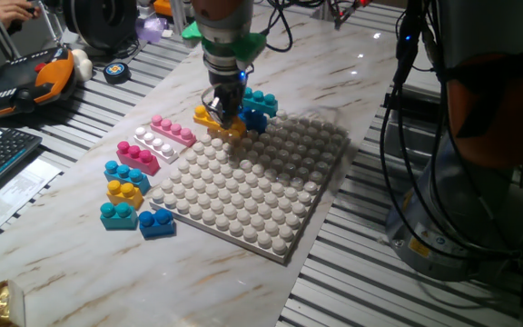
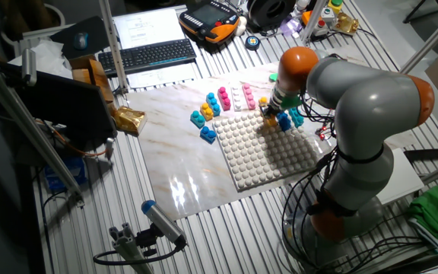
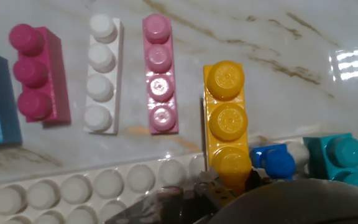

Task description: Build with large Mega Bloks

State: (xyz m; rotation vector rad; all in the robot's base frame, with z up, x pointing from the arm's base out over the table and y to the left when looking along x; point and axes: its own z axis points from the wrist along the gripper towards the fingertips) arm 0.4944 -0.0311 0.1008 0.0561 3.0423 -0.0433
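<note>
The fingers (image 1: 224,107) are clamped on the near end of the orange-yellow brick (image 3: 226,118) at the baseplate (image 1: 271,195) edge.

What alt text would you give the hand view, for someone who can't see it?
Seen from the hand camera, an orange-yellow brick is held in the gripper above the marble table, its near end hidden by the hand. To its left lie pink, white and magenta bricks in a row; the studded baseplate runs along the bottom.

No text seems readable; the papers are too blurred.
</note>
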